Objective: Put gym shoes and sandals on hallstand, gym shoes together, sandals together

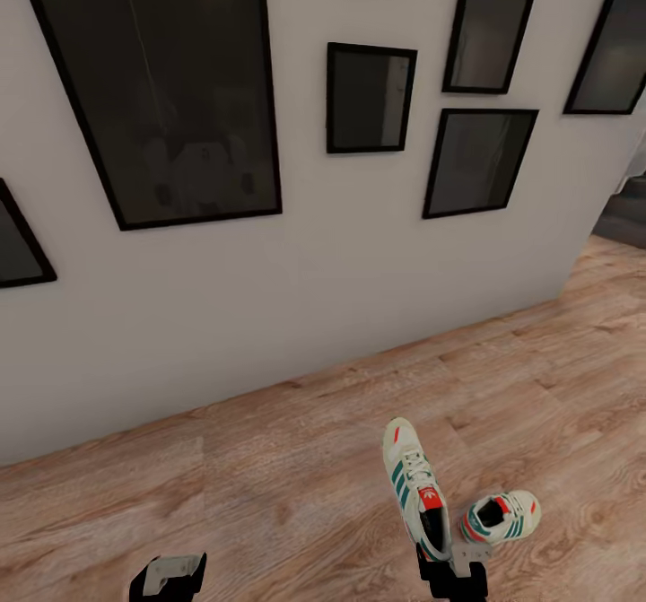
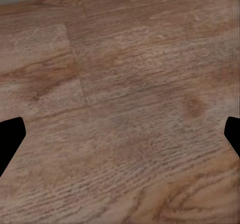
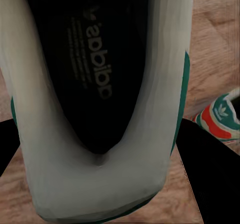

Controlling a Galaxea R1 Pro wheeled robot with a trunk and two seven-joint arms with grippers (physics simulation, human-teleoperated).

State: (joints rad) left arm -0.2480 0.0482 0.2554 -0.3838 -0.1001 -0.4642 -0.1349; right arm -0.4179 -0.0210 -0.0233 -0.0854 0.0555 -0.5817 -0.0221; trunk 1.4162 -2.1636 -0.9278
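The cream-white green-striped lace-up gym shoe (image 1: 415, 492), judged light and soft-walled, is clamped at its stiffer heel collar by the right gripper (image 1: 453, 575), the left gripper (image 2: 120, 139) is held spread and empty over the wood-plank corridor floor (image 1: 269, 485).

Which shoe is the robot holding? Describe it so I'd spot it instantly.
Start at the white wall of dark picture frames, then drop to the wood floor. At its lower right, the held gym shoe points toward the wall from the right gripper; the other gym shoe lies beside it.
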